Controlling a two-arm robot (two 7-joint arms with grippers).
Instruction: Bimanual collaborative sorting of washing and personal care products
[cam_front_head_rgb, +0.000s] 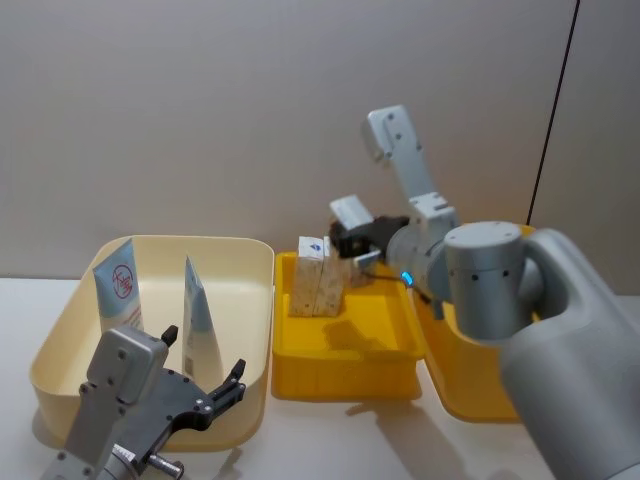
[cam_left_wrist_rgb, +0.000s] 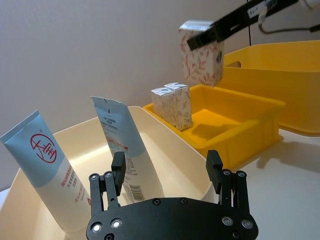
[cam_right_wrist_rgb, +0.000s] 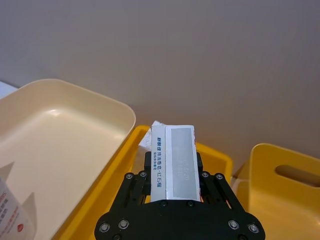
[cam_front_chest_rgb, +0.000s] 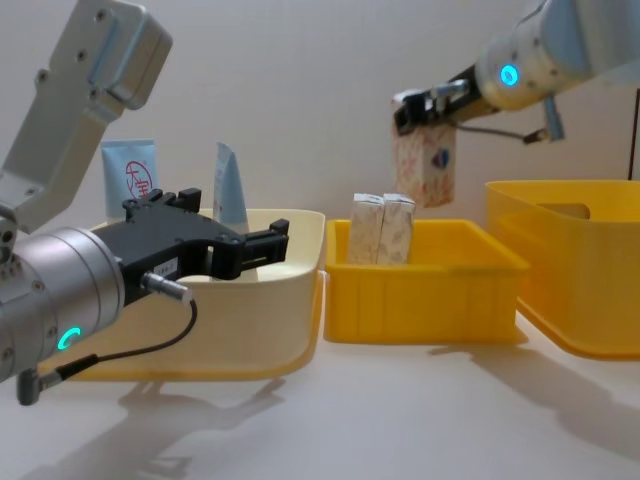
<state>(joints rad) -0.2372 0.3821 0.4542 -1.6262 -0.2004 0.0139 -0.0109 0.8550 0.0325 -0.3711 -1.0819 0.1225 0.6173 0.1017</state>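
nearest the robot, the left gripper (cam_front_chest_rgb: 215, 235) hovers at the front wall of the cream bin (cam_front_head_rgb: 60, 340), fingers spread wide with nothing between them. inside that bin two white squeeze tubes stand leaning. one tube (cam_left_wrist_rgb: 42, 160) shows a red round logo. the other tube (cam_left_wrist_rgb: 120, 145) is just beside it, turned edge-on and apart from the gripper. the bin sits on the pale desk (cam_front_chest_rgb: 400, 420). to its right, touching or nearly so, is a shallow yellow tray (cam_front_head_rgb: 340, 360), and two small cream cartons (cam_front_chest_rgb: 382, 228) stand upright side by side at its back left. above the tray, clear of those two, the right gripper (cam_front_chest_rgb: 412, 112) pinches the top of a third carton (cam_front_chest_rgb: 425, 165), which hangs upright in the air. a deeper yellow bin (cam_front_chest_rgb: 560, 220) stands on the right.
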